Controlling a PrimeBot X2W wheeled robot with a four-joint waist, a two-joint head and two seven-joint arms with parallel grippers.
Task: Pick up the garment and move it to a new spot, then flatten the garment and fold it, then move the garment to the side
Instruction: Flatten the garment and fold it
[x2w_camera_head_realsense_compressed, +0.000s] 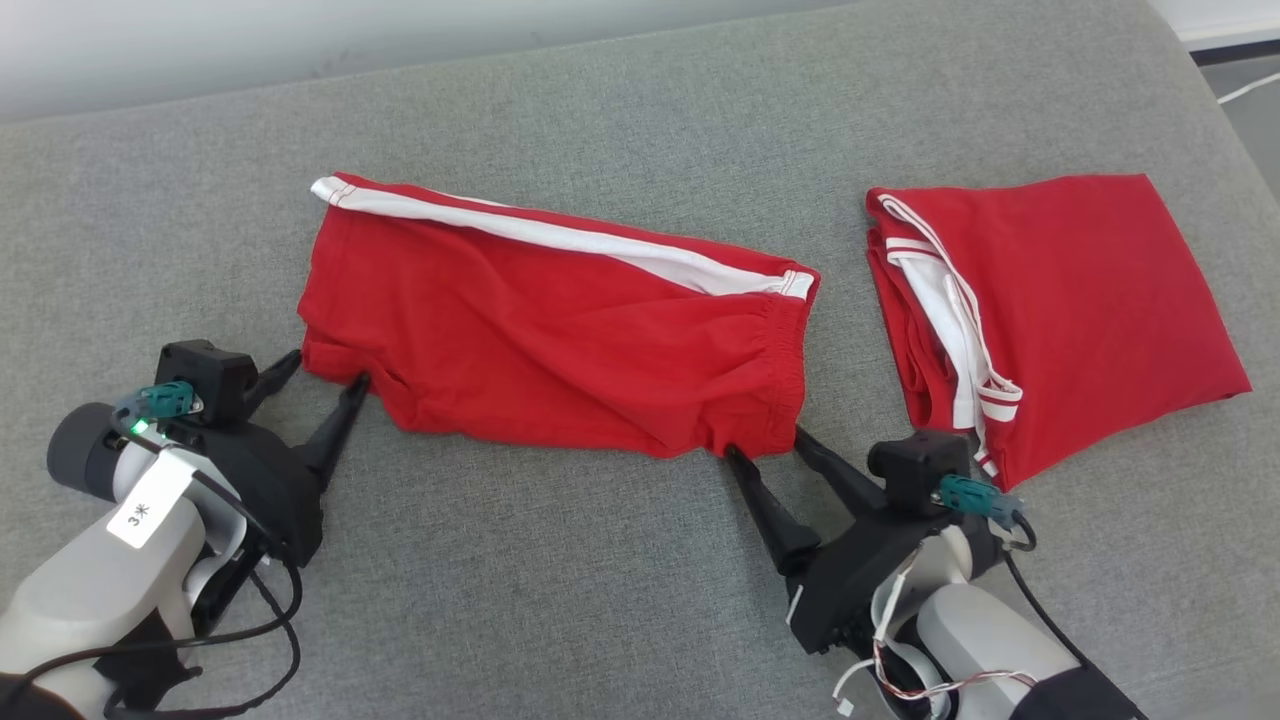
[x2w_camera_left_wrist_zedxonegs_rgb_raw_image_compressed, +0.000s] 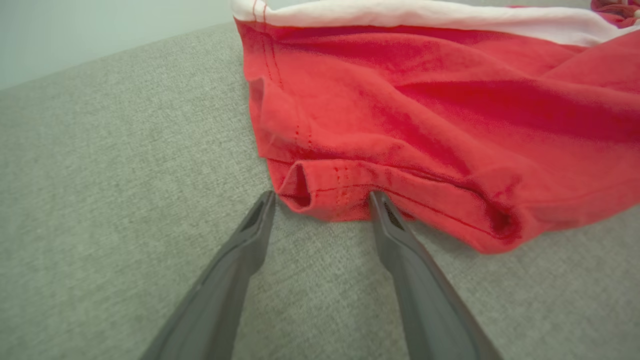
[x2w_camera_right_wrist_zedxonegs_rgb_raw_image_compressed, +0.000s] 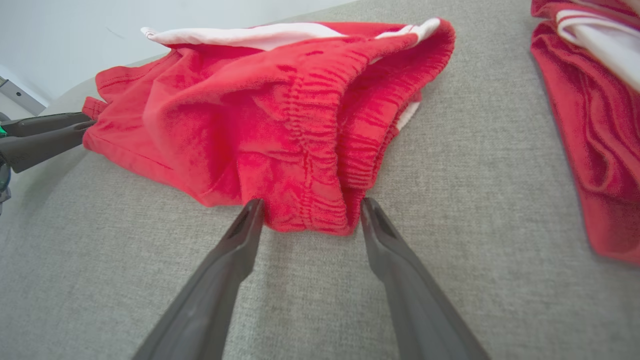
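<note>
The garment (x2w_camera_head_realsense_compressed: 560, 320) is a pair of red shorts with a white side stripe, lying folded lengthwise on the grey cushion. My left gripper (x2w_camera_head_realsense_compressed: 328, 370) stands open at the near left corner, its tips either side of the leg hem (x2w_camera_left_wrist_zedxonegs_rgb_raw_image_compressed: 340, 195). My right gripper (x2w_camera_head_realsense_compressed: 767, 443) is open at the near right corner, where the bunched elastic waistband (x2w_camera_right_wrist_zedxonegs_rgb_raw_image_compressed: 310, 200) sits between its fingertips. Nothing is pinched; the cloth rests on the cushion. In the right wrist view the left gripper's fingers (x2w_camera_right_wrist_zedxonegs_rgb_raw_image_compressed: 45, 142) show at the far hem.
A second red garment (x2w_camera_head_realsense_compressed: 1060, 300), folded with white trim showing, lies to the right, close to my right gripper. The grey cushion (x2w_camera_head_realsense_compressed: 560, 600) stretches bare in front of the shorts and to the left. Its back edge meets a pale wall (x2w_camera_head_realsense_compressed: 300, 40).
</note>
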